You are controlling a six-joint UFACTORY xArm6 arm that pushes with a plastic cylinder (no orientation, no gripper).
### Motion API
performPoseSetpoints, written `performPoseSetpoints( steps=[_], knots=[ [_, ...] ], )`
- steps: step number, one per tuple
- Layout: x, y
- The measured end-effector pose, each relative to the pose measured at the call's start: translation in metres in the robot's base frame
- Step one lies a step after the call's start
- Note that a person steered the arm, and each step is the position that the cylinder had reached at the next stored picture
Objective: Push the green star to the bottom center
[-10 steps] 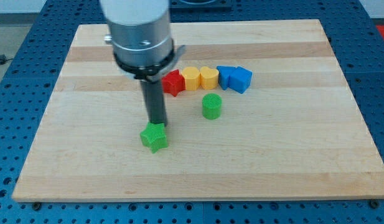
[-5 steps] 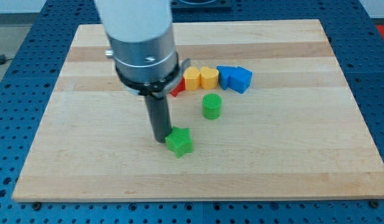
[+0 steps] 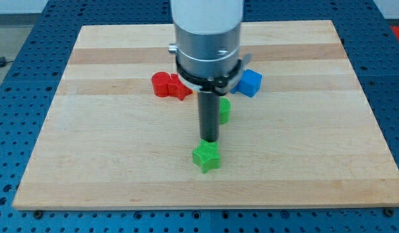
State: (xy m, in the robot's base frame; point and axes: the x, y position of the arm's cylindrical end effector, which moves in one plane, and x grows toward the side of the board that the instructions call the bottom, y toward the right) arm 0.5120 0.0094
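The green star (image 3: 206,157) lies on the wooden board (image 3: 89,149), near the middle of its lower part. My tip (image 3: 209,140) stands just above the star's top edge, touching or nearly touching it. The rod rises from there to the arm's wide grey end, which hides part of the block row.
A green cylinder (image 3: 224,111) shows partly behind the rod. Two red blocks (image 3: 169,85) lie to the upper left of my tip. A blue block (image 3: 250,82) shows to the right of the arm. The yellow blocks are hidden by the arm.
My tip has moved to the view's right and slightly down, pushing the green star right and down. The arm now covers the yellow blocks and uncovers the red ones.
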Motion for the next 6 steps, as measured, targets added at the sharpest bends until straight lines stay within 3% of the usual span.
performPoseSetpoints(
  steps=[4, 6],
  knots=[
    [0.055, 0.001],
    [0.021, 0.035]
  ],
)
